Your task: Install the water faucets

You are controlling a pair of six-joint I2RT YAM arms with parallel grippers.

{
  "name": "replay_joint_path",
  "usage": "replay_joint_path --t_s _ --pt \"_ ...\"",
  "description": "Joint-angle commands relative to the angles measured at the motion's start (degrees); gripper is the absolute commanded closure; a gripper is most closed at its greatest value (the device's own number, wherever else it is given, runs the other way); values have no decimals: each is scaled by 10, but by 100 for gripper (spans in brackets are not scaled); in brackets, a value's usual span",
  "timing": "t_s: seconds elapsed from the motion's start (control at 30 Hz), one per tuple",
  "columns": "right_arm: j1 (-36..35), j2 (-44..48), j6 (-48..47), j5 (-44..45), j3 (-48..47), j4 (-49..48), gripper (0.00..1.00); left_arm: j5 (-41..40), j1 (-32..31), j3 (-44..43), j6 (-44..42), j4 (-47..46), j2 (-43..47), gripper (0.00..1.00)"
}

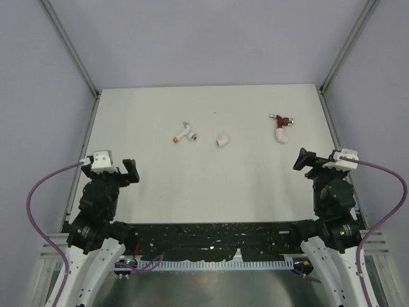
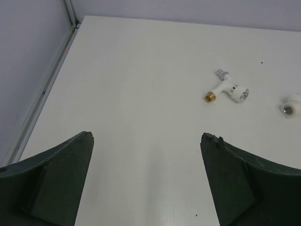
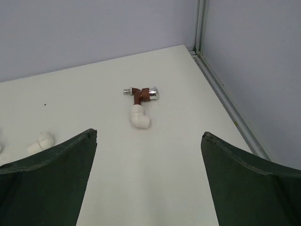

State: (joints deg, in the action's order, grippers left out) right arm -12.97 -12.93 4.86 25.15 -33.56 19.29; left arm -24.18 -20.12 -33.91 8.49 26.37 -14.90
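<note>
Two water faucets lie on the white table (image 1: 160, 185). The white faucet (image 1: 185, 132) (image 2: 227, 89), with a brass threaded end and a silvery knob, rests left of centre. The dark red faucet (image 1: 280, 119) (image 3: 142, 94) lies at the far right, one end sitting in a white elbow fitting (image 1: 281, 135) (image 3: 139, 117). A second white elbow (image 1: 222, 141) (image 2: 291, 106) (image 3: 41, 141) lies loose between them. My left gripper (image 1: 119, 171) (image 2: 148, 135) is open near the front left, well short of the white faucet. On the other side, my right gripper (image 1: 316, 162) (image 3: 150, 133) hangs open short of the red faucet. Both are empty.
Grey enclosure walls and aluminium frame rails (image 1: 89, 134) (image 3: 221, 89) border the table on the left, right and back. The arm bases and a black cable track (image 1: 211, 240) run along the near edge.
</note>
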Motion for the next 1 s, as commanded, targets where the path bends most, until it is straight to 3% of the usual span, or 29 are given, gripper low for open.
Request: replay_joint_path --t_s 0.0,0.1,0.33,0.63,0.83,0.97 --pt "-2 -35 29 -32 -31 -5 4 14 3 -4 -6 -30 -5 0" --pt "-2 -82 44 -86 -39 -20 5 27 3 -4 -7 -32 -5 0" --pt "-2 -218 97 -308 -38 -106 4 38 3 -6 -7 -30 0 0" --pt "-6 -521 124 -305 -177 -31 4 48 3 -6 -6 -32 3 0" --pt "-38 -660 178 -261 -267 8 5 49 3 -5 -6 -33 2 0" --pt "-50 -709 186 -317 -281 -44 5 51 3 -5 -7 -33 -1 0"
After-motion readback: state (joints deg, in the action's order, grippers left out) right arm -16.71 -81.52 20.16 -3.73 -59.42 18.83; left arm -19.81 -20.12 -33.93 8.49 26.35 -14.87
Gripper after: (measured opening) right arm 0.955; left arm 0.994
